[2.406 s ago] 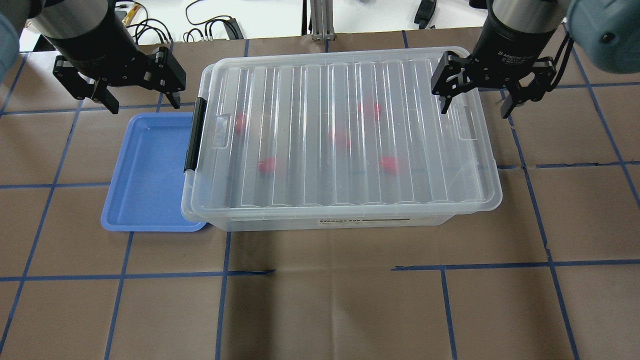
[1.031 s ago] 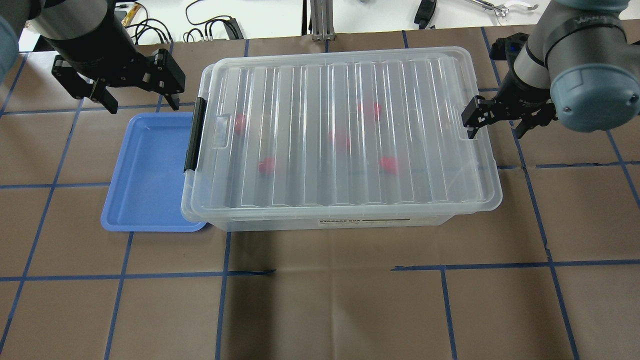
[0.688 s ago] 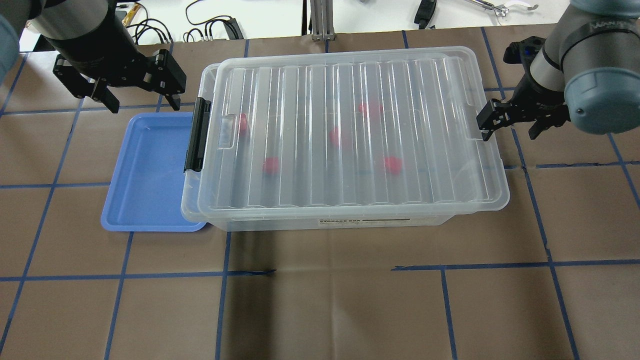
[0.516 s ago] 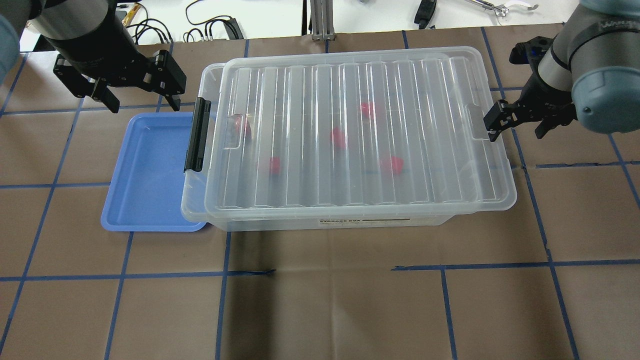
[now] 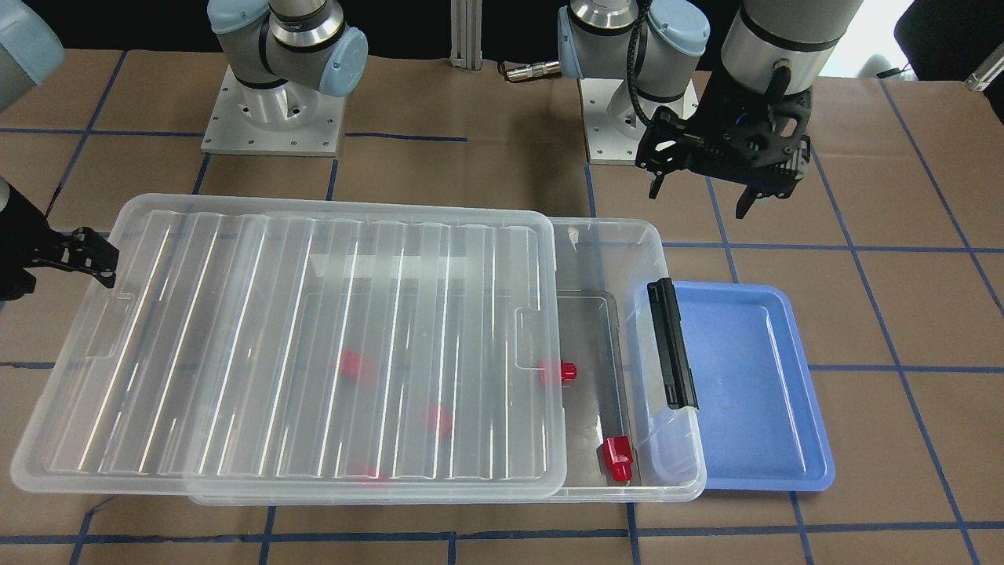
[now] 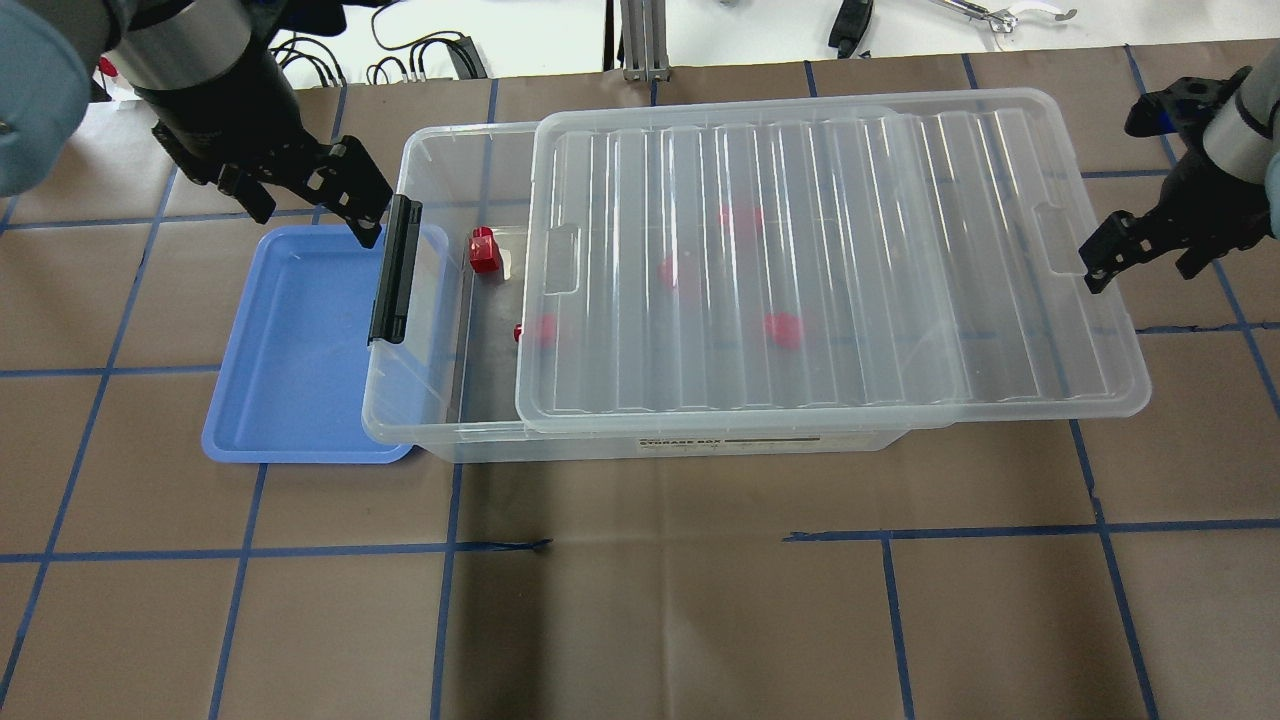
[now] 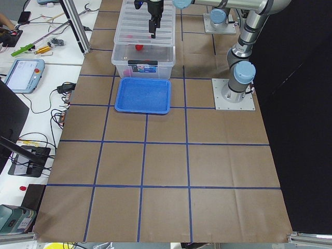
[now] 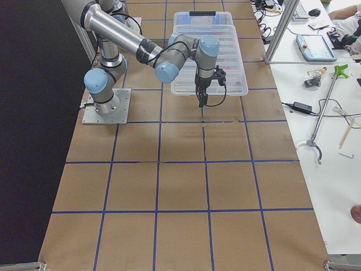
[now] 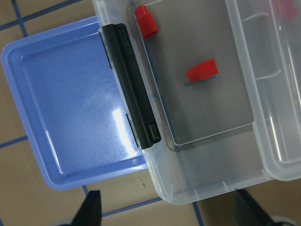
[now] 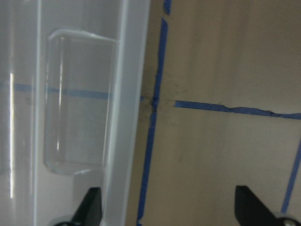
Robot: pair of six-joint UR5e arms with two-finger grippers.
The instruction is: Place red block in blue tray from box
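The clear box (image 6: 412, 340) stands mid-table. Its ribbed lid (image 6: 850, 280) lies slid toward my right and leaves the latch end uncovered. One red block (image 6: 484, 250) lies bare in the uncovered end and a second (image 6: 521, 332) pokes out from the lid's edge; both show in the left wrist view (image 9: 146, 21) (image 9: 202, 71). More red blocks lie under the lid. The blue tray (image 6: 290, 350) sits empty against the latch end. My left gripper (image 6: 305, 205) is open above the tray's far corner. My right gripper (image 6: 1140, 268) is open, one finger (image 10: 89, 209) over the lid's rim.
The black latch bar (image 6: 395, 270) stands between tray and box. The lid overhangs the box's right end and front corner (image 6: 1120, 400). Cables and tools lie beyond the table's far edge (image 6: 420, 60). Brown paper with blue tape lines covers the table.
The lid has slid to my right with the right gripper, uncovering the latch end and two red blocks. My left gripper has turned.
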